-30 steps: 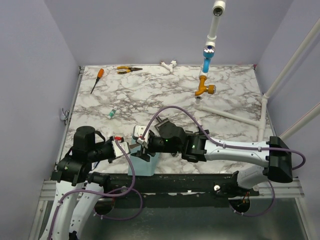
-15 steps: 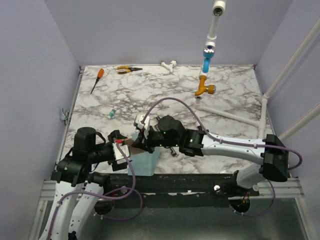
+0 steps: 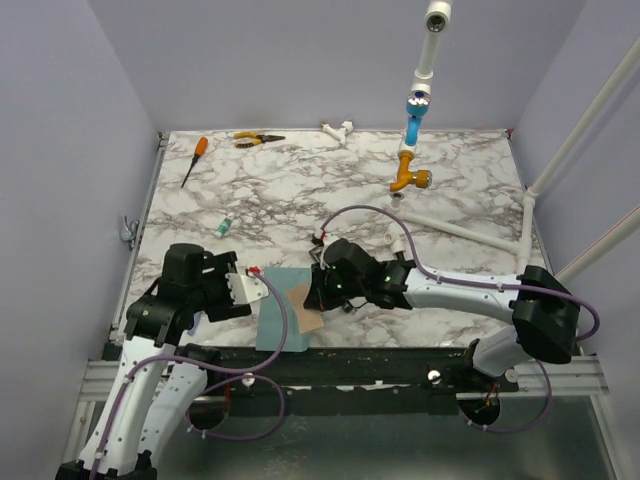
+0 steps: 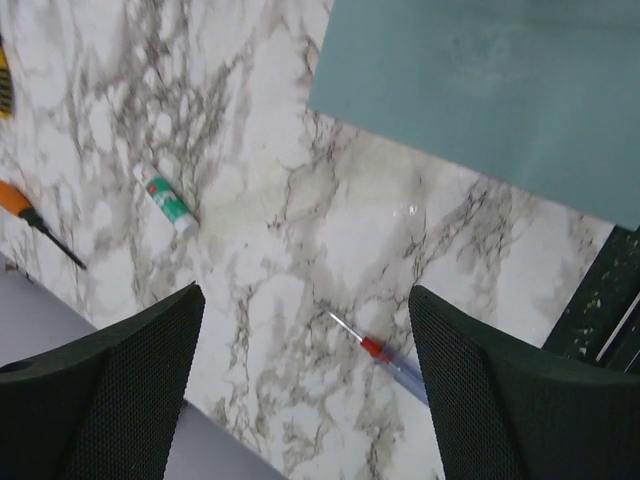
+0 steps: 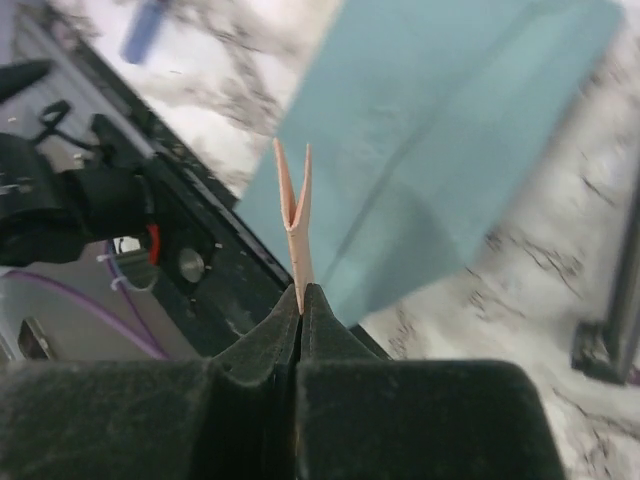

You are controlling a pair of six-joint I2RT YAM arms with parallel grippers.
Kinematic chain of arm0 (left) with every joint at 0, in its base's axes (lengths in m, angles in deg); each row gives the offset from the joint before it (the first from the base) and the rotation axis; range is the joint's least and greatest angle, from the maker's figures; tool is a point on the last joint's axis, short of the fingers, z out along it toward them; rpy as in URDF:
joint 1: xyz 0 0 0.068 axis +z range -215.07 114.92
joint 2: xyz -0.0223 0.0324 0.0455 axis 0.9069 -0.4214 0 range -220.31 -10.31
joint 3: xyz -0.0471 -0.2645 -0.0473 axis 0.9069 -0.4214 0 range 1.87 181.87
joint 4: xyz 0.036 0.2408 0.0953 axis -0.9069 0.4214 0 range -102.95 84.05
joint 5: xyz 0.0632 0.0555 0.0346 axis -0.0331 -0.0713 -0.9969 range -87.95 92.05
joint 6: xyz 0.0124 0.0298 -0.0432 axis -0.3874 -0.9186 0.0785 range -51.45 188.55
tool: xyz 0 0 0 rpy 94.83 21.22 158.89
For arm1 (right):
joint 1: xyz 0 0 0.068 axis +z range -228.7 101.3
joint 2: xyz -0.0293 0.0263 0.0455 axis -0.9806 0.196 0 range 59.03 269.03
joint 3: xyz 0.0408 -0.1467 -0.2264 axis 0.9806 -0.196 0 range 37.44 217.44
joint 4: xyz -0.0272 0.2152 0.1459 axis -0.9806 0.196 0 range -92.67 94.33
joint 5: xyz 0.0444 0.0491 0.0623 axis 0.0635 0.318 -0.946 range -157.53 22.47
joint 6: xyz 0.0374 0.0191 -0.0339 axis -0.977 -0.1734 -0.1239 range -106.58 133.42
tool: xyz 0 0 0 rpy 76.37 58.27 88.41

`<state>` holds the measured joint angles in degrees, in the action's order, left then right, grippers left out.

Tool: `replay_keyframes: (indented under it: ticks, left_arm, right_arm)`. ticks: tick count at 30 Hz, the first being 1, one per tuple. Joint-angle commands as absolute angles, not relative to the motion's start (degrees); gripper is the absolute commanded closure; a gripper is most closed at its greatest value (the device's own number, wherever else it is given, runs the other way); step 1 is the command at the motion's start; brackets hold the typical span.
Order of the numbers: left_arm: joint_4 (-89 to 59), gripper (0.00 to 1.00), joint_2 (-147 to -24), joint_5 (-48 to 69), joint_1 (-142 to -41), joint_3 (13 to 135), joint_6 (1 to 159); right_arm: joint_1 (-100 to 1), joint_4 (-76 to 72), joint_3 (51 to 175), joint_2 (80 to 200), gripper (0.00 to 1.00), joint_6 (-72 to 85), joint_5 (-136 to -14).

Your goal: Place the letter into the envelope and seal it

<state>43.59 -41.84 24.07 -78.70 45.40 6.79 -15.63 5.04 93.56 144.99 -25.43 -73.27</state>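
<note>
Since 1 second ago the 2 arms have parted. Back then both sets of jaws met over the envelope [image 3: 272, 330]. Now the left arm has drawn back to the left, and its jaws sit just off the envelope's left edge. The letter [image 3: 303, 306] was between the 2 sets of jaws half a second ago and now hangs from the right jaws alone. The envelope has stayed flat at the near edge of the bench [image 3: 300, 190].

The left jaws are released. In the left wrist view the 2 dark fingers [image 4: 110, 390] stand wide apart with nothing between them. Below them is bare marble, a small green-and-white tube [image 4: 167, 200] and a thin red-tipped stick [image 4: 385, 357].

The right jaws are clenched on 1 edge of the letter. In the right wrist view the fingers [image 5: 250, 400] press together, and the tan sheet shows edge-on as a narrow V. The letter is over the envelope's right part. Whether it touches the teal paper cannot be told.
</note>
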Motion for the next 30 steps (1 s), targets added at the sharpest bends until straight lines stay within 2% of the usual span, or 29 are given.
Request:
replay_keyframes:
  ticks: [1,4,9,15,22,30]
  left_arm:
    - [44.7,0.18,-44.4,11.3,-79.0,42.0,0.0]
    - [42.0,0.21,-43.5,14.2,-79.1,37.2,-2.2]
    - [35.7,0.34,-43.9,18.2,-81.2,29.3,-1.7]
    - [34.9,0.32,-43.1,19.8,-84.5,29.2,3.6]
    - [38.1,0.33,-56.2,21.5,-86.6,36.2,6.4]
    - [27.0,0.34,-55.4,19.9,-89.6,26.2,4.7]
  right_arm:
    - [-18.2,7.0,90.2,146.5,1.00,-34.7,-73.6]
    - [-19.0,6.0,89.1,148.3,1.00,-36.8,-74.0]
    - [-20.6,-0.6,86.8,151.4,1.00,-40.8,-73.8]
    - [-22.4,-1.6,87.1,155.3,0.99,-41.4,-72.6]
    - [-23.5,-1.3,89.8,159.6,1.00,-41.3,-73.4]
    - [-24.5,1.8,95.2,163.0,0.99,-35.8,-73.9]
